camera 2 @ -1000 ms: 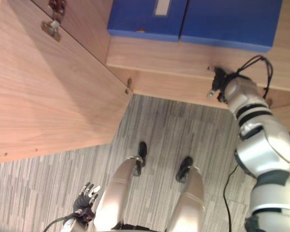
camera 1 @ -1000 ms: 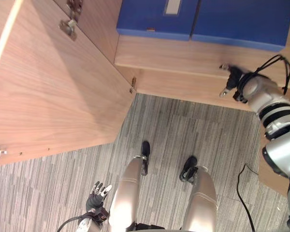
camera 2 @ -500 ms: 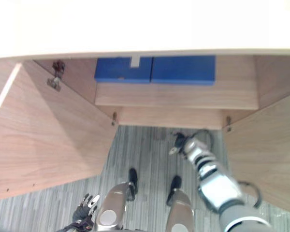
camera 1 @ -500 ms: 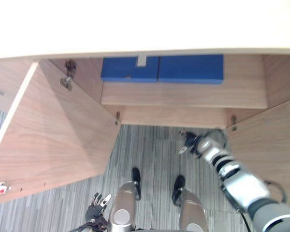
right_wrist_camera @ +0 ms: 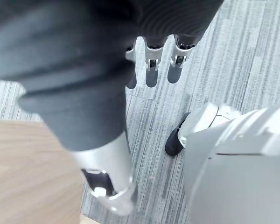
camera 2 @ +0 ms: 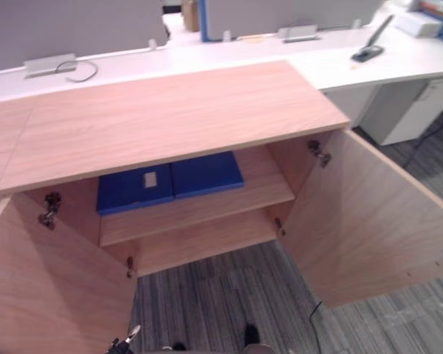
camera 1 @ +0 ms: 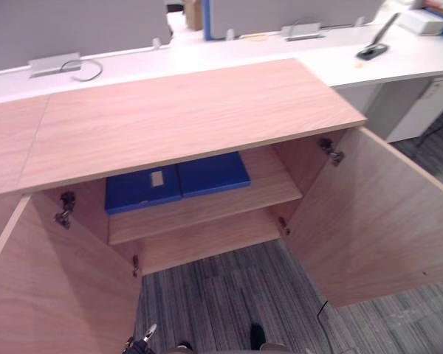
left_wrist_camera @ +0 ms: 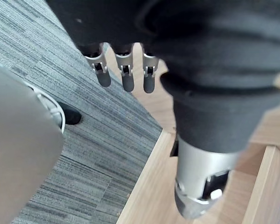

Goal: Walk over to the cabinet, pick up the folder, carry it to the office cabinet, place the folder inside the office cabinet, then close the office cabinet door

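You see the office cabinet [camera 1: 184, 118] from above, with both of its doors wide open. The left door [camera 1: 59, 295] swings out toward 8 o'clock and the right door [camera 1: 376, 221] toward 4 o'clock. On the upper shelf [camera 1: 273, 184], just under the wooden top, two blue folders lie flat. The folder with the white label [camera 1: 142, 189] is at about 9 o'clock from the middle of the opening. The second blue folder [camera 1: 211, 173] touches it on the 3 o'clock side. The board below the shelf [camera 1: 207, 243] carries nothing that you can make out.

Neither hand holds a folder. Your left hand [left_wrist_camera: 127, 77] hangs low, at 7 o'clock in the head views, over the grey striped carpet [camera 1: 229, 310] and close to the wood of the left door. Its fingers [left_wrist_camera: 148, 79] are straight and relaxed, the thumb stands apart, and nothing is between them. Your right hand [right_wrist_camera: 151, 70] also hangs over the carpet, with a wooden panel beside it. Its fingers [right_wrist_camera: 177, 65] are straight as well and grip nothing.

Behind the cabinet, toward 12 o'clock, runs a white tabletop [camera 1: 340, 66] with grey screens on its far side. A small black object [camera 1: 373, 50] lies on it at about 2 o'clock; what it is, you cannot tell.
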Robot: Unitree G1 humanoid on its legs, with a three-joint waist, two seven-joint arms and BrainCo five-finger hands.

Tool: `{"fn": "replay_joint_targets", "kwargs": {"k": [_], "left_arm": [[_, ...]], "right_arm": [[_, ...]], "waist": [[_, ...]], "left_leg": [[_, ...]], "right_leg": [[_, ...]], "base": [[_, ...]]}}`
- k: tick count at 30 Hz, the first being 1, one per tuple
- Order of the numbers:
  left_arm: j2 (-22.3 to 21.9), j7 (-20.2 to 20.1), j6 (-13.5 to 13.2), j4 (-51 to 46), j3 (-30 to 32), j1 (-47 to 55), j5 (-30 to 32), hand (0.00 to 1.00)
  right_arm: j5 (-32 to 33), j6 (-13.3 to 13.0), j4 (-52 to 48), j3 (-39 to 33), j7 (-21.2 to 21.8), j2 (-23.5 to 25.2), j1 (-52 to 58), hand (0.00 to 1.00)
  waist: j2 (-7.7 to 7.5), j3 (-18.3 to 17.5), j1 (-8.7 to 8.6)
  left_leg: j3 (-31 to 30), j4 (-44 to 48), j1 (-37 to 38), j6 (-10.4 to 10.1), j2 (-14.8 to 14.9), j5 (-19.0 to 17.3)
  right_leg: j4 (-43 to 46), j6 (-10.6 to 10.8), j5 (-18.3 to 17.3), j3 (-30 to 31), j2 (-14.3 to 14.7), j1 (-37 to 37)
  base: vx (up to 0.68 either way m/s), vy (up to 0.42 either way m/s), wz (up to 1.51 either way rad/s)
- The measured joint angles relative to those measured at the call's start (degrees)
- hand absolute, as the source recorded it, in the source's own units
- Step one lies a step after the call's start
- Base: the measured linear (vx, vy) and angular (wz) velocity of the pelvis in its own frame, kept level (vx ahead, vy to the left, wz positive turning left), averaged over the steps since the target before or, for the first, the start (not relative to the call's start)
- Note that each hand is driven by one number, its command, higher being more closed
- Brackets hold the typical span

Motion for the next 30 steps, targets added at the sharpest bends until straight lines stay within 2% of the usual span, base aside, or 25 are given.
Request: {"fn": "replay_joint_targets", "kwargs": {"k": [3, 4, 5, 7, 8, 12, 16, 19, 21, 24, 30], "left_arm": [[0.06, 0.00, 0.08, 1.09, 0.60, -0.67, 0.72, 0.00], [-0.05, 0.02, 0.11, 1.08, 0.47, -0.92, 1.25, 0.00], [-0.16, 0.09, 0.03, 0.97, 0.07, -1.25, 1.82, 0.00], [0.37, 0.30, 0.03, 1.01, -0.69, -1.63, 2.22, 0.00], [0.31, 0.43, 0.04, 1.05, -0.72, -2.07, 2.52, 0.00], [-0.06, 0.44, -0.13, 0.87, -1.78, -4.20, 2.59, 0.00], [0.88, 0.39, -0.15, 0.96, -4.67, -3.06, 2.64, 0.00], [2.42, 0.38, 0.01, 2.69, -5.17, -0.42, 2.62, 0.00], [3.55, 0.44, 0.03, 3.24, -5.39, 0.35, 2.67, 0.00], [5.26, 0.41, 0.17, 3.16, -5.85, 0.23, 2.63, 0.00], [6.16, 0.40, 0.18, 2.59, -8.48, 0.20, 2.44, 0.00]], "right_arm": [[1.38, -0.42, -3.13, 2.38, -0.54, 1.04, 0.13, 0.00], [2.07, -0.70, -5.00, 3.63, -0.86, 1.27, -0.14, 0.00], [2.61, -0.98, -6.54, 4.48, -1.41, 1.42, -1.14, 0.00], [2.66, -1.30, -7.21, 4.51, -1.98, 1.65, -2.76, 0.00], [2.78, -1.72, -7.93, 4.45, -2.61, 1.60, -2.76, 0.00], [3.36, -2.32, -9.60, 3.63, -3.62, -1.02, -3.46, 0.00], [3.24, -2.37, -9.71, -1.03, -4.67, -5.66, -5.00, 0.00], [2.59, -2.34, -9.05, -3.51, -4.91, -9.84, -8.15, 0.00], [2.55, -2.26, -8.99, -5.30, -5.10, -11.96, -9.79, 0.00], [2.29, -2.18, -9.00, -6.88, -5.22, -15.95, -12.18, 0.00], [0.09, -2.11, -9.02, -6.80, -6.18, -24.22, -18.75, 0.00]], "waist": [[-0.22, -0.57, -0.50], [-0.09, -0.74, -0.39], [0.35, -0.91, -0.13], [-0.21, -0.65, -0.21], [-0.21, -0.69, -0.35], [0.00, -0.80, -0.69], [-0.35, -1.36, -1.08], [-0.08, -2.20, -1.51], [-0.14, -2.33, -1.76], [-0.08, -2.36, -2.21], [0.26, -2.21, -3.22]], "left_leg": [[3.17, 0.75, 1.25, -0.13, 0.42, -0.95], [5.61, 1.40, 1.80, -0.07, 1.14, -1.34], [8.56, 1.59, 2.51, -0.16, 1.69, -1.38], [11.00, 2.26, 4.25, -0.95, 2.34, -1.91], [11.12, 2.79, 4.97, -1.22, 3.03, -2.09], [10.97, 2.72, 5.36, -1.84, 3.89, -2.29], [10.64, 1.95, 5.45, -2.58, 3.86, -3.14], [10.39, 1.37, 5.47, -2.97, 3.28, -3.16], [8.68, 1.95, 5.47, -3.04, 3.23, -3.10], [5.56, 2.00, 5.33, -3.09, 3.74, -3.14], [3.78, 1.96, 4.24, -3.38, 4.36, -3.39]], "right_leg": [[-0.02, -0.33, 0.24, 2.39, 0.62, -0.26], [0.58, -1.19, -0.56, 0.43, 0.24, -0.83], [3.27, -2.83, -1.72, -9.70, -2.42, -2.09], [6.45, -3.54, -1.12, -21.48, -6.45, -2.00], [7.45, -3.00, -0.90, -22.81, -6.18, -1.48], [7.54, -2.53, -1.17, -22.49, -4.68, -1.65], [4.74, -1.71, -0.75, -22.04, -3.44, -1.47], [-2.75, -1.84, 3.97, -19.94, -1.46, 0.61], [-5.30, -1.71, 5.47, -19.24, -1.09, 1.81], [-5.82, -1.78, 5.57, -19.04, -0.51, 2.11], [-6.71, -1.90, 5.56, -19.65, 0.01, 1.94]], "base": [[-0.02, 0.008, -0.63], [-0.04, 0.003, -0.86], [-0.04, 0.010, -0.93], [0.02, 0.003, -0.78], [0.06, -0.040, -0.41], [0.01, -0.072, -0.16], [-0.05, -0.013, -0.12], [0.01, 0.013, -0.37], [0.07, -0.012, -0.25], [0.07, -0.026, -0.07], [0.00, -0.012, 0.06]]}}
